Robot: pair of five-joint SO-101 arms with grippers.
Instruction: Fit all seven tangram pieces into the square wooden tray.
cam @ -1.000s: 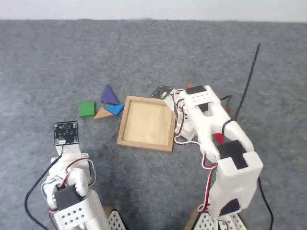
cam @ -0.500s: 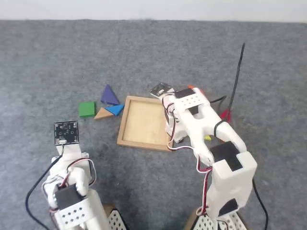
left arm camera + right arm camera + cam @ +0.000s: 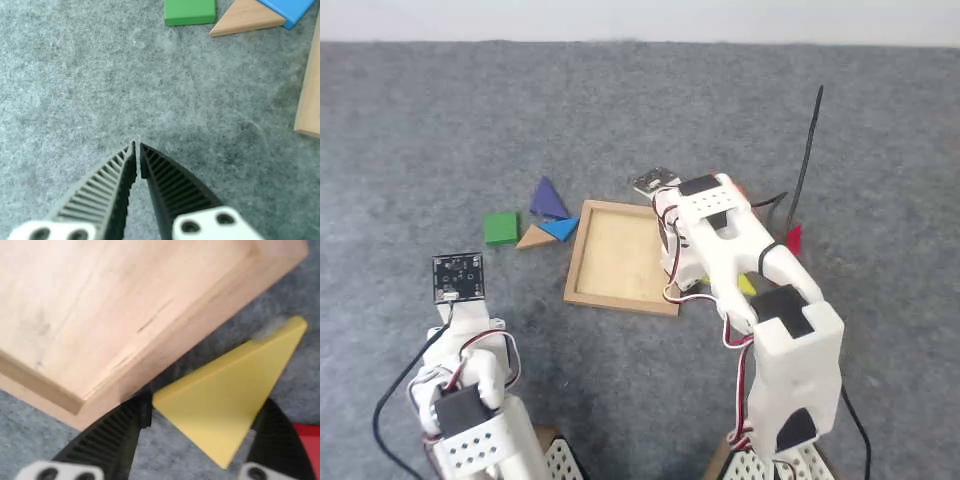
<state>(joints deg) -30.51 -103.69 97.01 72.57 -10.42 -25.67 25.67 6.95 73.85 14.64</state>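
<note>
Yellow triangle (image 3: pixel 225 405): sitting between the fingers of the right tool (image 3: pixel 202 415), just outside a corner of the tray (image 3: pixel 215 305) and not yet over its rim.
Right tool: open around the yellow triangle and not yet gripping it, with one finger near a corner and the other by the opposite edge.
Tray: lying flat on the grey worktop (image 3: pixel 75 75), with bare wood showing across its floor and no piece seated in it.
Left tool (image 3: pixel 137 150): hanging closed over the worktop and gripping nothing, a little short of the loose pieces.
Loose pieces: the green square (image 3: pixel 190 11), tan triangle (image 3: pixel 247 20) and blue piece (image 3: pixel 295 7) are lying close together beside the tray. The purple triangle (image 3: pixel 548 200) is lying just beyond them, and a red piece (image 3: pixel 793 240) is lying on the other side by the right arm.
Step in hand: this looks like the first placement, with the right arm about to grasp the yellow triangle beside the tray.
Next move: the triangle is needing a grip, a lift clear of the rim and a turn until its square corner is matching a tray corner. After that it wants a flat lowering before the fingers open. Dragging it low is risking a catch on the rim or a shove to the tray.
</note>
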